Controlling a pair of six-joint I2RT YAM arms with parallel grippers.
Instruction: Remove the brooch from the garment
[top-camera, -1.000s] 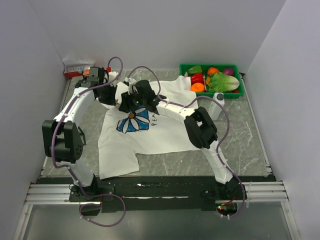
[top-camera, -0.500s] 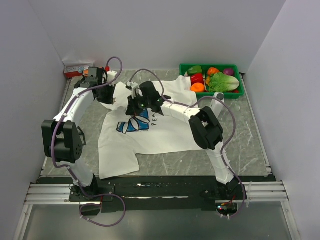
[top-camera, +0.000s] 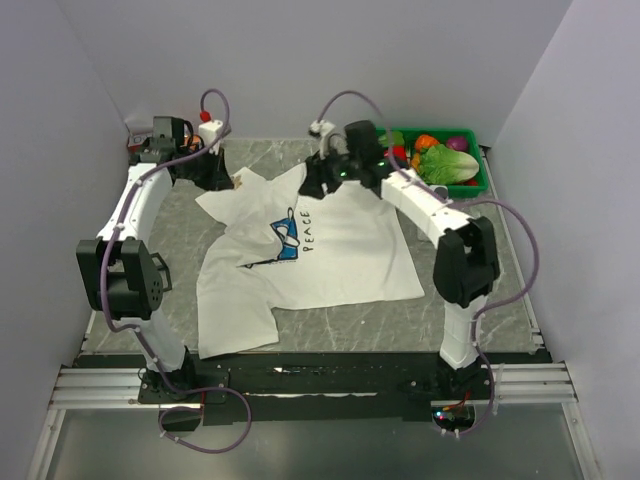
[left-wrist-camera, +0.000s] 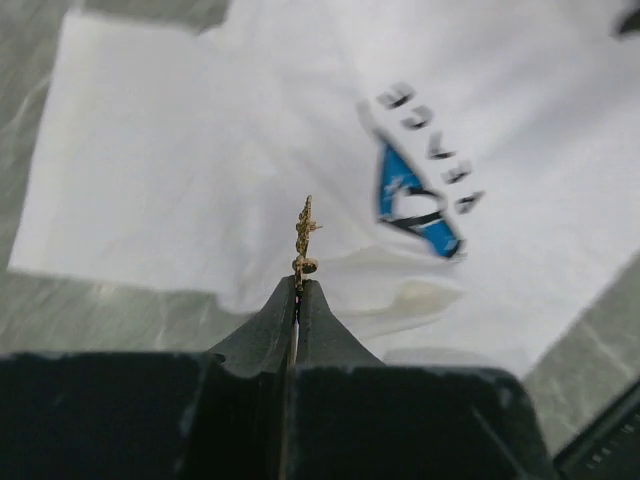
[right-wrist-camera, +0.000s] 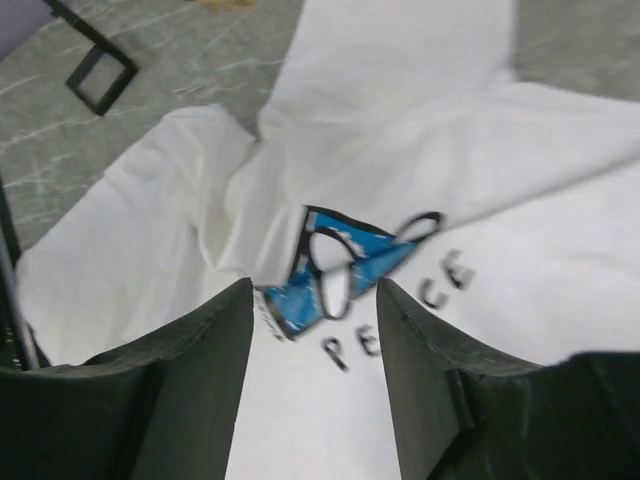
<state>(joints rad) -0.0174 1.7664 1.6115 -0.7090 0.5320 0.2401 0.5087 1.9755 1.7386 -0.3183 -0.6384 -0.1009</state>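
Left gripper (left-wrist-camera: 298, 290) has lifted the brooch (left-wrist-camera: 304, 235) off the garment (left-wrist-camera: 200, 170).

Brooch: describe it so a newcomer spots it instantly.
Find the white T-shirt, then the left gripper above it. The brooch is the tiny leafy gold pin clamped in its tips, far smaller than the shirt's blue print.

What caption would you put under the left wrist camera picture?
Left gripper pinches the tiny gold brooch, white T-shirt lying behind it.
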